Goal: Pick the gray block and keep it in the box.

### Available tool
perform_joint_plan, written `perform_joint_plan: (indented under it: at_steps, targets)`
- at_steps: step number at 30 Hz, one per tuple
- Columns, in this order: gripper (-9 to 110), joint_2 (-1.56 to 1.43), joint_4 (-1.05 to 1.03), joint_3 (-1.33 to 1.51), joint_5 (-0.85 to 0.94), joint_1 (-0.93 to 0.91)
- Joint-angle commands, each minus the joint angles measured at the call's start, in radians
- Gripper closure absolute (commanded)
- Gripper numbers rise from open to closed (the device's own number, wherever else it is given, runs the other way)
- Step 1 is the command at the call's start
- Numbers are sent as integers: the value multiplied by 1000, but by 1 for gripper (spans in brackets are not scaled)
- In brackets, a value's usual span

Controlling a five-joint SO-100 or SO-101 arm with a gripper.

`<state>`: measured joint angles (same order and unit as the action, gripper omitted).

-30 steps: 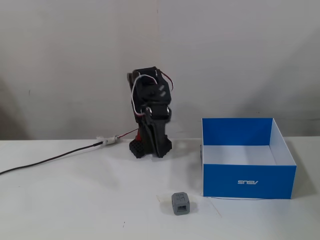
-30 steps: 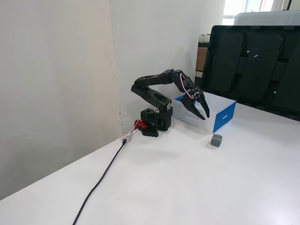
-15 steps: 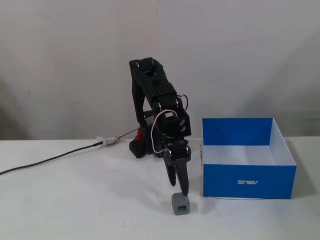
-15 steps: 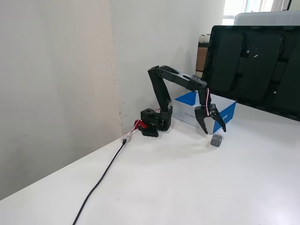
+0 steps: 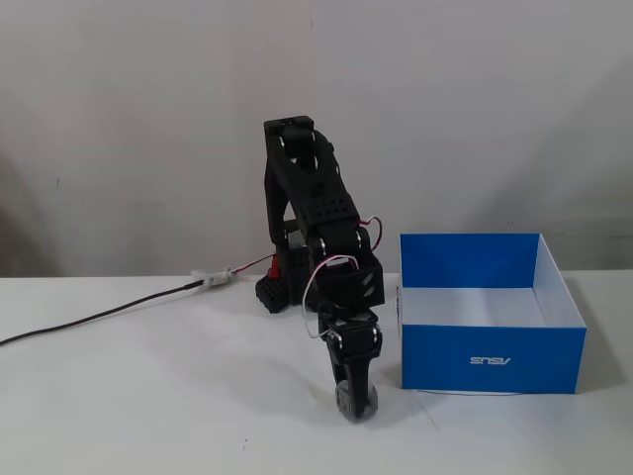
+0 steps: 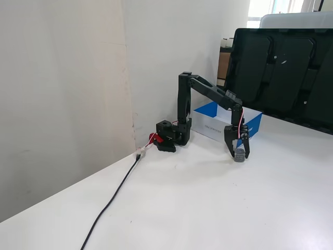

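The gray block (image 5: 357,401) rests on the white table, left of the box's front corner in a fixed view. It also shows in the other fixed view (image 6: 239,154). My gripper (image 5: 356,396) points straight down over the block, its tips at the table. In the side-on fixed view the gripper (image 6: 238,154) is closing on the block, which sits between its fingers. The box (image 5: 490,361) is blue with a white inside and stands open-topped and empty. In the other fixed view the box (image 6: 209,126) is partly hidden behind the arm.
The arm's base (image 5: 279,289) stands at the back by the wall. A black cable (image 5: 99,317) runs from it leftward over the table. A large dark panel (image 6: 281,73) stands behind the box. The table's white surface (image 6: 208,208) spreads in front.
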<state>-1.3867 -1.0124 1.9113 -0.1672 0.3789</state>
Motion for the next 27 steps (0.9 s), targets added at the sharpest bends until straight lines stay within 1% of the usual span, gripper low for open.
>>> perform_joint_plan:
  at_steps: [1,4,7,10,12,15,17,20,22,27]
  targets:
    - [101,-18,5,-64,-8,-15]
    - [101,-29,-12,-72,-8,-23]
    - [101,-123,-57,-67,-8,-38]
    - [101,-265,-141,-101,-8,-81]
    - [101,-333,-258,-178,-8,-103]
    - [101,-440,-354,-236,-8,-91]
    - [101,-463,-483,-334,-8,-34]
    - [101,-534,-606,-456,-14,87]
    - [101,-592,-618,-468,-17,189]
    - [101,-600,-603,-465,-17,476]
